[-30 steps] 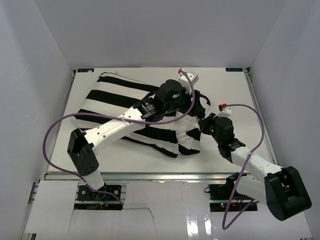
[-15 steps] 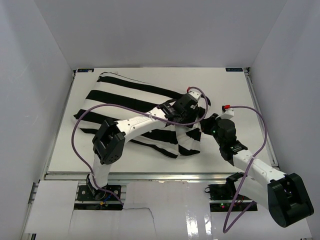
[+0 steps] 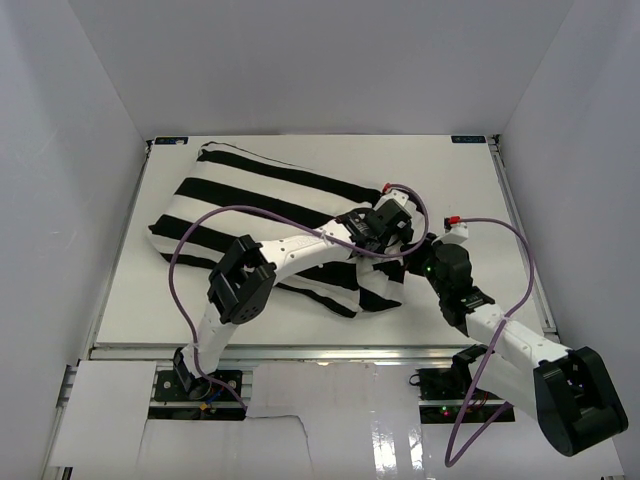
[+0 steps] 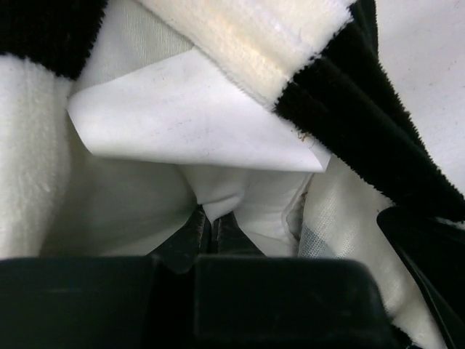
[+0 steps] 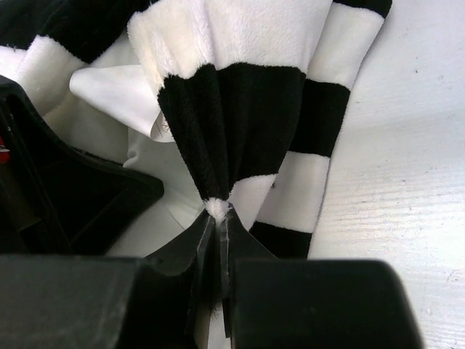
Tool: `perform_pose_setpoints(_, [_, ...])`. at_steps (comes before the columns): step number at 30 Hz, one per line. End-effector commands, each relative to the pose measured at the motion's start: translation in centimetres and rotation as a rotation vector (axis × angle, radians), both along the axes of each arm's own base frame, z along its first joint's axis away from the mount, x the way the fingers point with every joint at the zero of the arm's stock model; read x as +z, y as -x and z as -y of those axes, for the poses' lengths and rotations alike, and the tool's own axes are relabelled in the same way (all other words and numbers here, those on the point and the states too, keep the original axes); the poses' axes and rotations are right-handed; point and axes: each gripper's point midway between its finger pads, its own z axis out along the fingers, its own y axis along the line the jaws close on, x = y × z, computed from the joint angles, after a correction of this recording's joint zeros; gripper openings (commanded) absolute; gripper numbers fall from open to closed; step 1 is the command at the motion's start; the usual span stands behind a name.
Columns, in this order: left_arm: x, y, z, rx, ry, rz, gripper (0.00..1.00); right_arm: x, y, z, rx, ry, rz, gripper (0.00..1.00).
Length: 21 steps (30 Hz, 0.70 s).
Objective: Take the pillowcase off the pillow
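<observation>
- Two grippers meet at the open end of the striped pillowcase [image 3: 250, 200], which lies on the white table [image 3: 470, 180]
- Left gripper [image 4: 211, 227]: reaches into the mouth of the cover, with its jaws closed almost together on a small fold of smooth off-white cloth, the pillow [image 4: 196, 123]
- Pillow: directly ahead of the left fingertips, rising above them as a creased white corner; the plush cover arches over it and hangs to the right of this gripper as a black band
- Right gripper [image 5: 218, 222]: jaws fully closed, pinching the gathered edge of the pillowcase where a black stripe narrows to a white tip between the fingertips
- Ahead of the right gripper the striped cloth fans out upward; bare table lies to its right and the dark body of the left gripper to its left, with a corner of the plain pillow just beyond
- Overhead view: the left gripper sits just beyond and to the left of the right one; most of the pillowcase spreads away from both toward the far left, and how much of the pillow lies inside cannot be told
</observation>
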Motion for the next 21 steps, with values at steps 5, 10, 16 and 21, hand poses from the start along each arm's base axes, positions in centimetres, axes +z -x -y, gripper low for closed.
perform_pose_setpoints(5, [4.4,-1.0,-0.9,0.083,0.039,0.073,0.00,0.3,-0.3,0.8,-0.048,-0.015,0.037,0.08])
perform_pose_setpoints(10, [17.0,-2.5,-1.0,0.093,0.277,0.242,0.00,-0.9,-0.3,0.5,-0.042,-0.025,0.001,0.08])
perform_pose_setpoints(16, [22.8,-6.9,-3.7,0.142,0.399,0.319,0.00,-3.7,-0.8,1.2,-0.102,0.000,-0.079,0.08])
perform_pose_setpoints(21, [26.0,-9.1,-8.1,0.214,0.496,0.347,0.00,-6.2,-1.5,1.1,-0.108,0.022,-0.161,0.08])
